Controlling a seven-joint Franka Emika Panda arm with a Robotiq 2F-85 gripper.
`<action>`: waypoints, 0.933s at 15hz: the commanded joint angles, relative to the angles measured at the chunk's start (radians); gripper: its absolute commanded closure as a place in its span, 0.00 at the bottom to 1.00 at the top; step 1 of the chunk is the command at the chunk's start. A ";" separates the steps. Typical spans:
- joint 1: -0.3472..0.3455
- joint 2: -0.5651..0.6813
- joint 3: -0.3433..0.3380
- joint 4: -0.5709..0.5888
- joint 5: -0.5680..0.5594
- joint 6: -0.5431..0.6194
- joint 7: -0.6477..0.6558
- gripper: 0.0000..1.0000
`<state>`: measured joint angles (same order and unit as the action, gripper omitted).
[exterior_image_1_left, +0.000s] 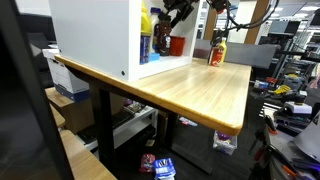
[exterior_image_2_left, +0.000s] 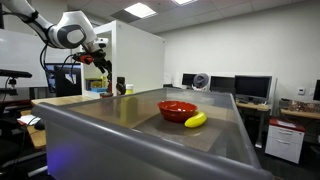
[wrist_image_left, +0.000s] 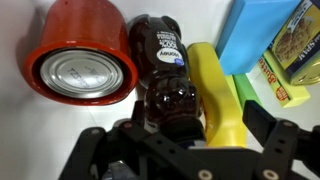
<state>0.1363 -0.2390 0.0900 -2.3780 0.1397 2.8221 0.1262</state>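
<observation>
In the wrist view my gripper (wrist_image_left: 200, 128) is open over a shelf of groceries. A dark brown syrup bottle (wrist_image_left: 165, 70) and a curved yellow object (wrist_image_left: 218, 95) lie between its fingers. A red cup with a silver-lidded can inside is just beside the bottle. A blue box (wrist_image_left: 258, 35) and a yellow box (wrist_image_left: 295, 55) are on the other side. In both exterior views the gripper (exterior_image_1_left: 180, 14) (exterior_image_2_left: 100, 62) reaches into a white open cabinet (exterior_image_1_left: 95, 35) on a wooden table (exterior_image_1_left: 200, 90).
An orange-yellow bottle (exterior_image_1_left: 217, 52) stands on the table outside the cabinet. A red bowl (exterior_image_2_left: 178, 108) and a banana (exterior_image_2_left: 196, 120) sit on a grey surface near the camera. Desks with monitors (exterior_image_2_left: 250, 88) line the back of the room.
</observation>
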 joint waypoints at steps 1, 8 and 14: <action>-0.009 0.002 0.022 0.016 -0.021 -0.011 0.009 0.00; -0.080 -0.003 0.087 0.017 -0.164 -0.038 0.148 0.00; -0.160 -0.001 0.142 0.038 -0.342 -0.121 0.340 0.00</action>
<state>0.0069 -0.2391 0.2031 -2.3628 -0.1511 2.7497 0.3946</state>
